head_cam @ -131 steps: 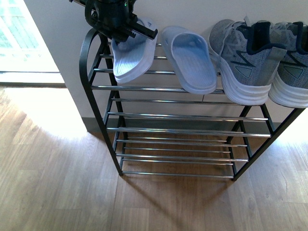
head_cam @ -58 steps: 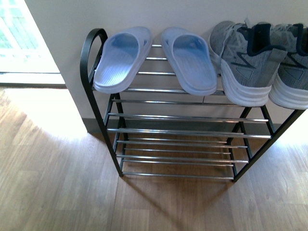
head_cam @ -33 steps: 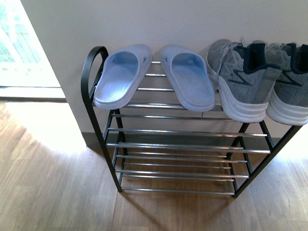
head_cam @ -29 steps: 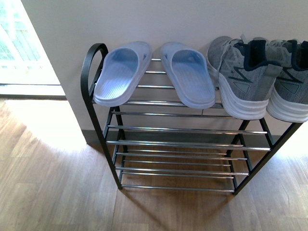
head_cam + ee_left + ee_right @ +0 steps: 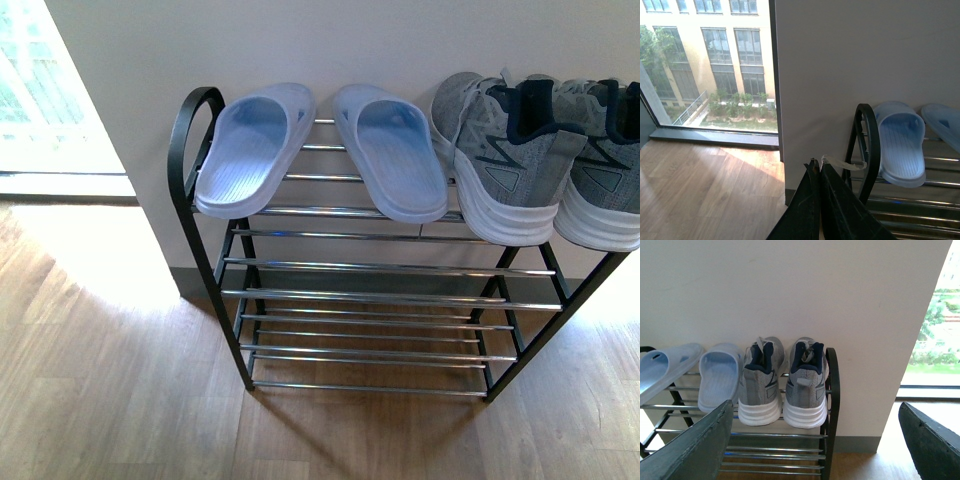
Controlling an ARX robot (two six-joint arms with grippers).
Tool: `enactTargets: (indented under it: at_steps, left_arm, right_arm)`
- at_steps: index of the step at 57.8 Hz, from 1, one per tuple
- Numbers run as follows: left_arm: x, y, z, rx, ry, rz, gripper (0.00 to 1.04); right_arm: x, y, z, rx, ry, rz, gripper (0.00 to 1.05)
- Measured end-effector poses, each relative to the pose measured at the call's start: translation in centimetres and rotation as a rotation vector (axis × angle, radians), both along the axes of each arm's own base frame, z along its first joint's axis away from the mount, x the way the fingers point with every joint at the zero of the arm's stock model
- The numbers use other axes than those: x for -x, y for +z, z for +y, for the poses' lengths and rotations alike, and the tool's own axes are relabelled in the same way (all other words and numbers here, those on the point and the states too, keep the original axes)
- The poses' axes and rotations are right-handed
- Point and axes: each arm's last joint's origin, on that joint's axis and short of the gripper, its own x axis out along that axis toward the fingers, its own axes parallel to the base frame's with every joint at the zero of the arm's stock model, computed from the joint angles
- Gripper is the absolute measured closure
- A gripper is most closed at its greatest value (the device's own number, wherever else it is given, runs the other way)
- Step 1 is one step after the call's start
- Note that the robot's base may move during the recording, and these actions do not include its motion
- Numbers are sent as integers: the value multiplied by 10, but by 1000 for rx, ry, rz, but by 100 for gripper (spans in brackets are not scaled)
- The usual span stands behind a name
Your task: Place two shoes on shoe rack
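The shoe rack [image 5: 205,270] [image 5: 867,145] [image 5: 832,405] stands against the wall, black frame with chrome bars. On its top tier the two grey shoes [image 5: 500,150] [image 5: 600,150] [image 5: 760,385] [image 5: 806,385] sit side by side at the right end, heels outward. Two pale blue slides [image 5: 250,150] [image 5: 390,150] [image 5: 900,142] [image 5: 720,375] lie on the same tier to the left. No arm shows in the front view. My left gripper [image 5: 816,167] is shut and empty, back from the rack's left end. My right gripper [image 5: 815,435] is open wide, well back from the sneakers.
Wooden floor [image 5: 120,400] spreads in front of the rack. A large window [image 5: 710,65] with a low dark sill sits left of the wall corner [image 5: 776,100], another window [image 5: 935,340] to the right. The lower tiers [image 5: 370,330] hold nothing.
The left arm held the left slide over the rack's top tier 2.3 s ago; it has since left the front view and the slide lies on the bars. The view has shifted slightly.
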Motion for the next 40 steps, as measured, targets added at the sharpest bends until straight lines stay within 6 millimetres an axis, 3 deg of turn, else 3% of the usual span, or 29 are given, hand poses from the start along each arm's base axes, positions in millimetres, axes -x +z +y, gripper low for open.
enactTargets:
  at_steps: [40]
  left_arm:
    - [36,8,0,-1,0,-24,104]
  right_arm:
    - [0,0,0,0,0,0,9]
